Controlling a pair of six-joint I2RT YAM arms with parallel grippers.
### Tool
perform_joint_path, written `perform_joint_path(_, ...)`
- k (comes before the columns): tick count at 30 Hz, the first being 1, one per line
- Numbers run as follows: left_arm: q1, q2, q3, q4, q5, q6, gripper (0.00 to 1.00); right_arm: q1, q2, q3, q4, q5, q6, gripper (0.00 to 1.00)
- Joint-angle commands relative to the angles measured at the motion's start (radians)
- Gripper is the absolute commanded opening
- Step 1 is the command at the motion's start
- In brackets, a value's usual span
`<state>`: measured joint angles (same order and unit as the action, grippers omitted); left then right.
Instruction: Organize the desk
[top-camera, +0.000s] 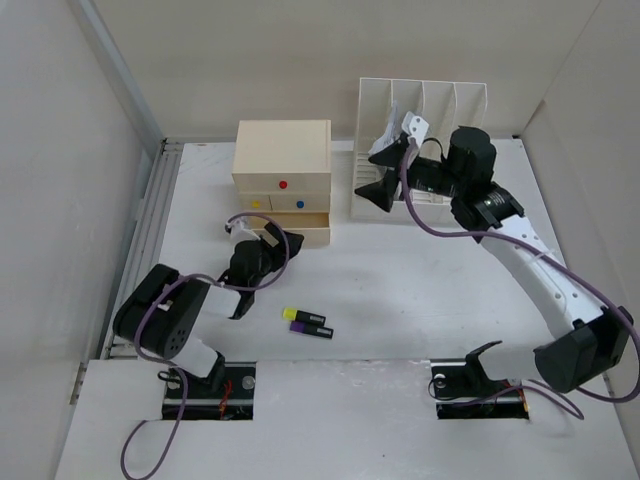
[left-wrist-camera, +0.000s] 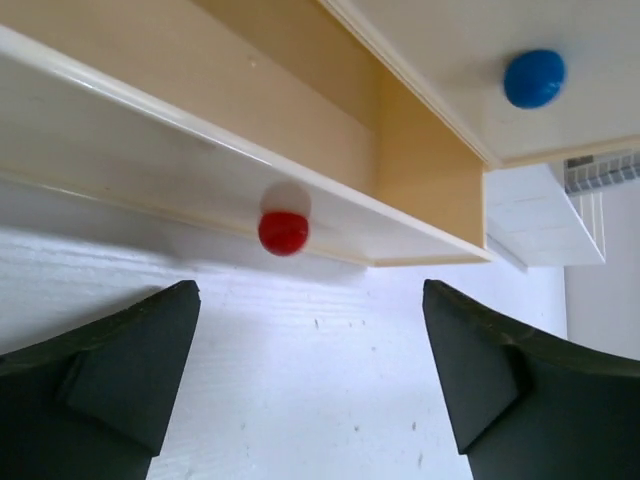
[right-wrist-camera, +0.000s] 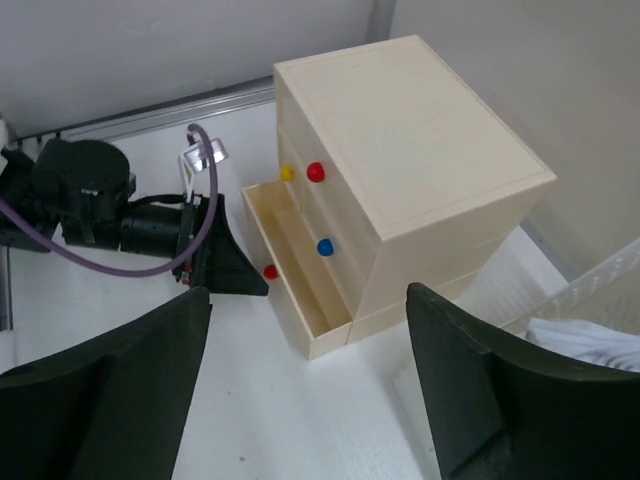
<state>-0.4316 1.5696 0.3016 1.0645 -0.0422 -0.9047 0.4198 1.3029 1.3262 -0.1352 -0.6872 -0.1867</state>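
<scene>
The white desk (top-camera: 400, 290) carries a cream four-drawer box (top-camera: 282, 165) whose bottom drawer (top-camera: 305, 228) stands pulled out. In the right wrist view the drawer (right-wrist-camera: 295, 275) shows nothing inside. My left gripper (top-camera: 272, 250) is open just in front of that drawer. The drawer's red knob (left-wrist-camera: 284, 232) lies beyond the left gripper (left-wrist-camera: 312, 340), apart from its fingers. Two black markers (top-camera: 308, 323), one yellow-capped and one purple-capped, lie on the desk near the left arm. My right gripper (top-camera: 382, 170) hangs open and holds nothing at the front of the white file rack (top-camera: 425, 110).
Crumpled white paper (top-camera: 385, 142) sits in the rack's left slot and shows at the lower right of the right wrist view (right-wrist-camera: 580, 340). The upper drawers are closed, with red, yellow and blue knobs (top-camera: 300, 203). Walls close in on the left, back and right.
</scene>
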Motion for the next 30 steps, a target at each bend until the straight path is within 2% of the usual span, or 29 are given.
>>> perform_joint_path(1, -0.022, -0.12, -0.015, -0.11, -0.007, 0.041, 0.94, -0.004, 0.031, -0.01, 0.031, -0.151, -0.067, 0.85)
perform_joint_path(3, -0.053, -0.251, -0.027, -0.185, -0.021, 0.068, 0.98, -0.004, 0.096, 0.02, -0.039, -0.281, -0.14, 0.79)
perform_joint_path(4, -0.07, -0.304, -0.027, -0.216, -0.04, 0.069, 0.98, -0.004, 0.126, 0.046, -0.163, -0.325, -0.189, 0.65)
perform_joint_path(5, -0.09, -0.357, -0.038, -0.247, -0.053, 0.082, 0.96, -0.004, 0.195, 0.106, -0.241, -0.359, -0.317, 0.57)
perform_joint_path(7, -0.151, -0.52, -0.038, -0.368, -0.096, 0.095, 0.77, 0.04, 0.266, 0.174, -0.459, -0.403, -0.55, 0.43)
perform_joint_path(8, -0.171, -0.573, -0.027, -0.409, -0.107, 0.107, 0.63, 0.06, 0.294, 0.209, -0.624, -0.379, -0.726, 0.34)
perform_joint_path(9, -0.186, -0.624, -0.007, -0.507, -0.126, 0.107, 0.48, 0.082, 0.332, 0.209, -0.642, -0.347, -0.747, 0.29)
perform_joint_path(10, -0.208, -0.726, 0.007, -0.555, -0.137, 0.121, 0.2, 0.117, 0.344, 0.209, -0.642, -0.294, -0.757, 0.23)
perform_joint_path(11, -0.208, -0.774, 0.025, -0.607, -0.146, 0.144, 0.07, 0.134, 0.355, 0.18, -0.627, -0.27, -0.757, 0.12)
perform_joint_path(12, -0.222, -0.822, 0.048, -0.667, -0.16, 0.154, 0.0, 0.152, 0.366, 0.168, -0.61, -0.247, -0.767, 0.06)
perform_joint_path(14, -0.234, -0.959, 0.129, -0.822, -0.232, 0.185, 0.0, 0.201, 0.381, 0.159, -0.586, -0.204, -0.767, 0.04)
perform_joint_path(17, -0.234, -1.107, 0.246, -0.9, -0.286, 0.242, 0.0, 0.243, 0.421, 0.149, -0.557, -0.195, -0.716, 0.12)
perform_joint_path(19, -0.234, -1.141, 0.324, -0.923, -0.311, 0.308, 0.0, 0.269, 0.435, 0.125, -0.472, -0.17, -0.598, 0.18)
perform_joint_path(20, -0.234, -1.142, 0.411, -0.958, -0.344, 0.401, 0.0, 0.305, 0.446, 0.104, -0.434, -0.144, -0.538, 0.21)
perform_joint_path(22, -0.234, -1.142, 0.485, -0.997, -0.375, 0.521, 0.0, 0.355, 0.446, 0.072, -0.391, -0.105, -0.477, 0.23)
perform_joint_path(23, -0.234, -1.142, 0.519, -1.014, -0.415, 0.57, 0.0, 0.379, 0.446, 0.053, -0.362, -0.078, -0.438, 0.27)
perform_joint_path(24, -0.234, -1.16, 0.519, -1.014, -0.415, 0.657, 0.0, 0.423, 0.437, 0.032, -0.325, -0.022, -0.394, 0.27)
perform_joint_path(26, -0.234, -1.195, 0.48, -1.014, -0.432, 0.714, 0.01, 0.459, 0.437, 0.008, -0.261, 0.04, -0.285, 0.33)
perform_joint_path(27, -0.234, -1.247, 0.45, -0.98, -0.421, 0.745, 0.11, 0.482, 0.437, 0.008, -0.242, 0.087, -0.248, 0.37)
perform_joint_path(29, -0.234, -1.31, 0.389, -0.94, -0.421, 0.797, 0.22, 0.507, 0.449, -0.005, -0.202, 0.127, -0.177, 0.38)
perform_joint_path(30, -0.234, -1.339, 0.345, -0.908, -0.436, 0.809, 0.31, 0.52, 0.449, -0.015, -0.183, 0.156, -0.151, 0.39)
